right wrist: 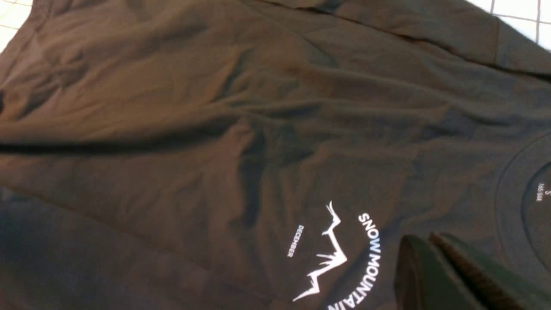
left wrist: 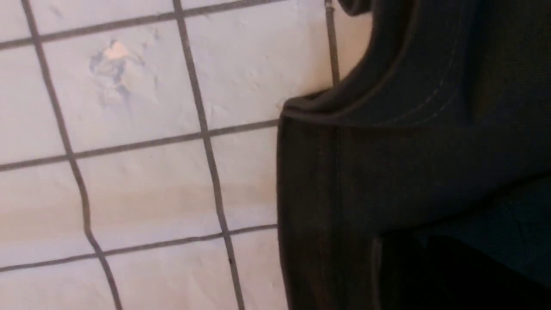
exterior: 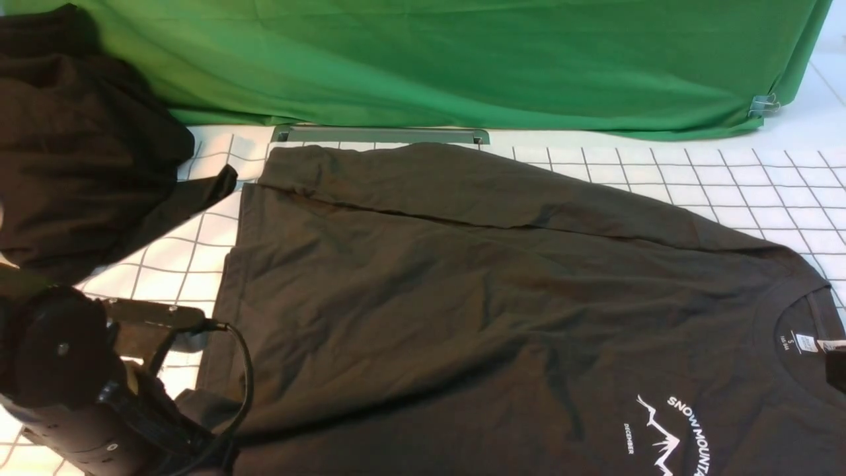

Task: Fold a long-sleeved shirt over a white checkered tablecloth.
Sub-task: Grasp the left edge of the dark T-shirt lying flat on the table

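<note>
The dark brownish-black cotton long-sleeved shirt (exterior: 462,297) is spread flat for folding; the right gripper (right wrist: 424,243) is pressed together, while the left gripper (exterior: 192,423), at seven o'clock, cannot be judged

There are two dark garments: one printed shirt (exterior: 462,297) and one plain garment (exterior: 73,145) to its left. One checkered tablecloth (exterior: 727,185) lies under the shirt. Beyond the shirt are one green drape (exterior: 462,59), one metal bar (exterior: 383,135) and one clip (exterior: 763,104), and one robot arm (exterior: 66,370) is at its near-left corner.

The shirt (exterior: 462,297) is brownish-black with white print, the tablecloth (exterior: 727,185) white gridded grey.
</note>
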